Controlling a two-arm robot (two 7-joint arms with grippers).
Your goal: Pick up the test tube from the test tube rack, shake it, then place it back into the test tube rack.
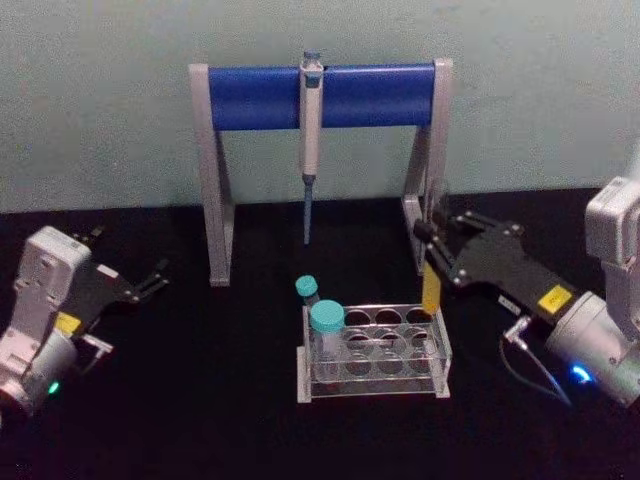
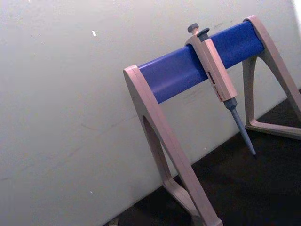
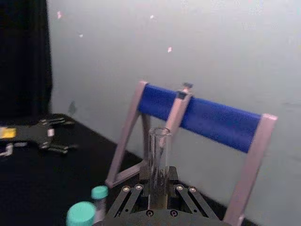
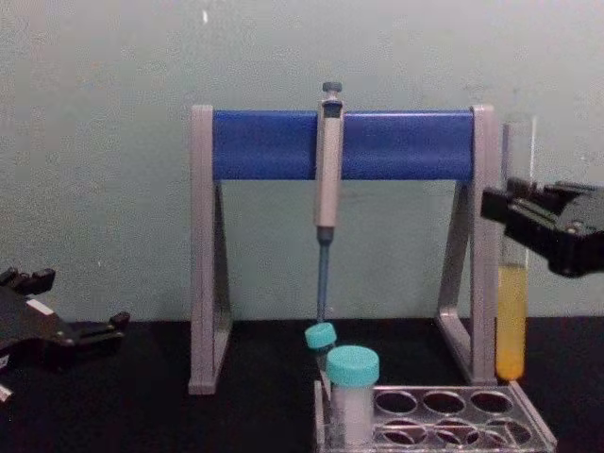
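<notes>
Holding the tube point(image 4: 512, 321) upright just above the rack's point(image 1: 372, 392) back right corner, the right gripper point(image 1: 430, 245) is clamped round it, I'd guess so the yellow liquid stays in. The left gripper point(image 1: 155, 280) is parked far left.

Lab: pipette stand point(image 1: 260, 97), test tube rack point(image 1: 380, 374)

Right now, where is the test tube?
The test tube is upright in the right gripper, its bottom just above the right rear corner of the test tube rack.

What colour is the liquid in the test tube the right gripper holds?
Yellow liquid in the test tube, best seen in chest view.
</notes>
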